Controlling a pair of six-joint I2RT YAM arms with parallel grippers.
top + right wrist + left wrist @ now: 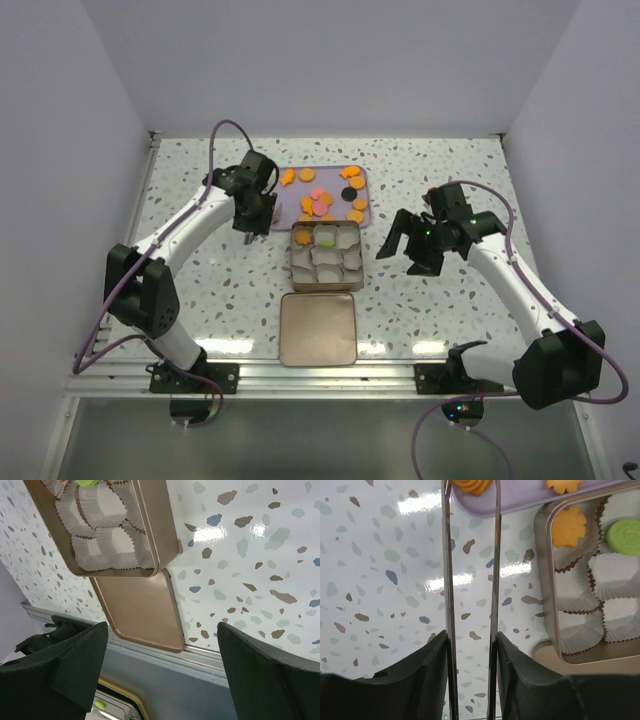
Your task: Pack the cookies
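Cookies lie on a lavender tray (330, 174): several orange ones (287, 178), a few pink ones (320, 196) and a black one (351, 193). A square metal tin (291, 262) of white paper cups holds an orange cookie (301, 238) and a green cookie (326, 238). My left gripper (253, 228) carries two long thin metal blades and hovers at the tray's near left corner. In the left wrist view the blades (471, 530) stand apart, with an orange cookie (472, 485) showing between them at the top edge. My right gripper (405, 250) is wide open and empty, right of the tin.
The tin's flat lid (318, 328) lies in front of the tin at the table's near edge, also in the right wrist view (137, 605). The tin's rim (542, 580) is right of the left blades. White walls enclose the speckled table.
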